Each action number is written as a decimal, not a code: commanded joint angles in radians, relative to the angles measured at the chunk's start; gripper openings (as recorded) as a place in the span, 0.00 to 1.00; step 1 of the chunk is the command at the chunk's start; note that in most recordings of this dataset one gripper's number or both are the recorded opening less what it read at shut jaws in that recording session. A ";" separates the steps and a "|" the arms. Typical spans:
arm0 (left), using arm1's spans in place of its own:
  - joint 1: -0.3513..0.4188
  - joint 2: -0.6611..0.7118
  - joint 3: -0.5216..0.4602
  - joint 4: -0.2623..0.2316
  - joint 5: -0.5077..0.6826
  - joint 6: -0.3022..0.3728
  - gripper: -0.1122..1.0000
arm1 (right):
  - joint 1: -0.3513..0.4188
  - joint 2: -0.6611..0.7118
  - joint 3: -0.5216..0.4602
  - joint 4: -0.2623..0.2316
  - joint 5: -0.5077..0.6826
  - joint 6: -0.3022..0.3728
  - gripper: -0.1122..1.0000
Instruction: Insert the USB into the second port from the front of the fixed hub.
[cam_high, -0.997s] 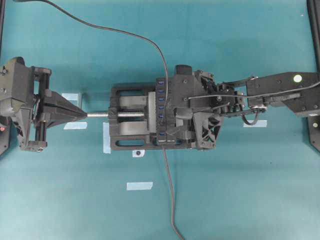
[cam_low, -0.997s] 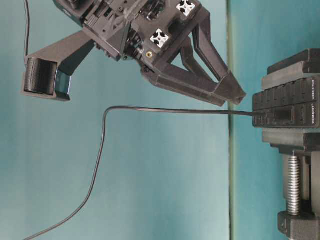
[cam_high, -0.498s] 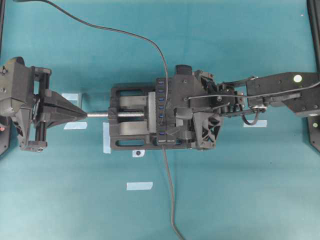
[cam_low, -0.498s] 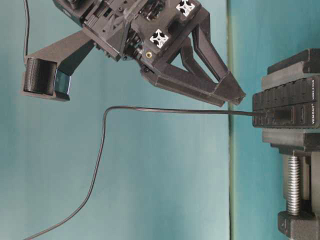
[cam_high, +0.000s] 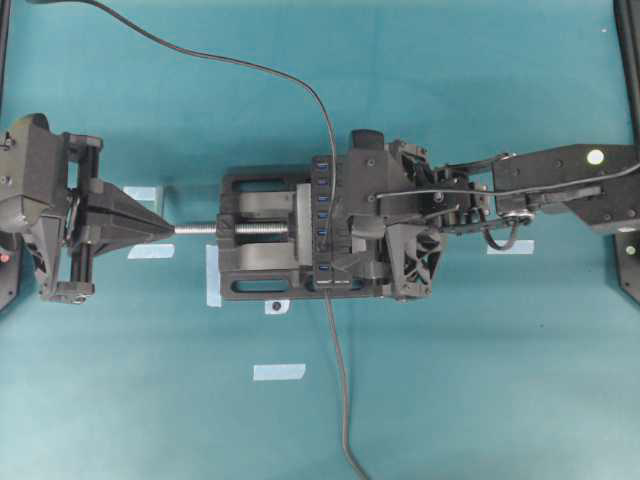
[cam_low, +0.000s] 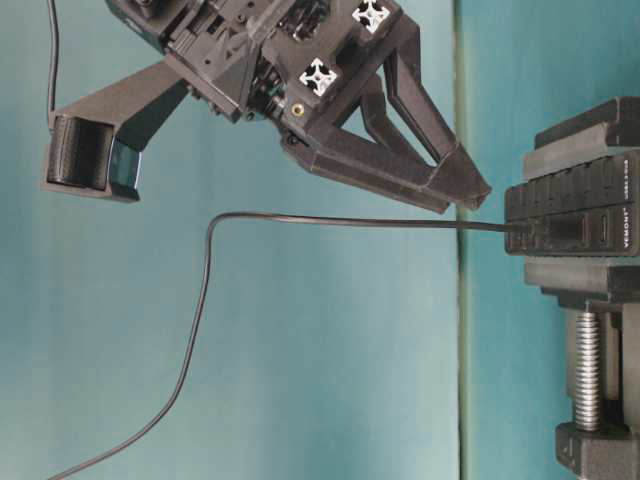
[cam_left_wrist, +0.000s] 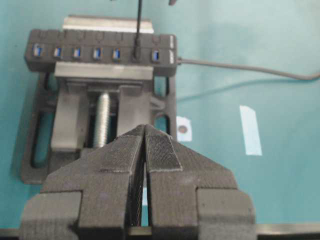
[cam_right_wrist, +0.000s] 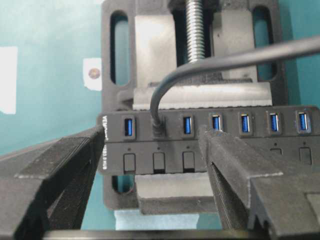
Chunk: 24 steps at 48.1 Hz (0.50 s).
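Your bench clutter: a vise, tape marks, a sticker

You have a black vise (cam_high: 265, 250) on the teal table (cam_high: 480, 400), its silver screw (cam_high: 200, 229) running out between the vise jaws toward the left. Pale tape strips (cam_high: 278, 372) lie near it: one below, one (cam_high: 213, 276) just beside its left end. A small round sticker (cam_left_wrist: 183, 129) sits just beside the vise base.

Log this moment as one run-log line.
small black USB plug: seated in second blue port | long black hub: clamped in vise | right gripper: jaws open, empty | left gripper: jaws shut, away
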 joint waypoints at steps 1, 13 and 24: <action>0.002 -0.002 -0.009 0.000 -0.011 -0.002 0.10 | 0.003 -0.029 -0.006 -0.002 -0.008 0.009 0.82; 0.000 -0.002 -0.009 0.000 -0.021 -0.002 0.10 | 0.003 -0.029 -0.006 -0.002 -0.006 0.009 0.82; 0.002 -0.002 -0.008 0.002 -0.025 -0.003 0.10 | 0.003 -0.026 -0.006 0.000 -0.008 0.009 0.82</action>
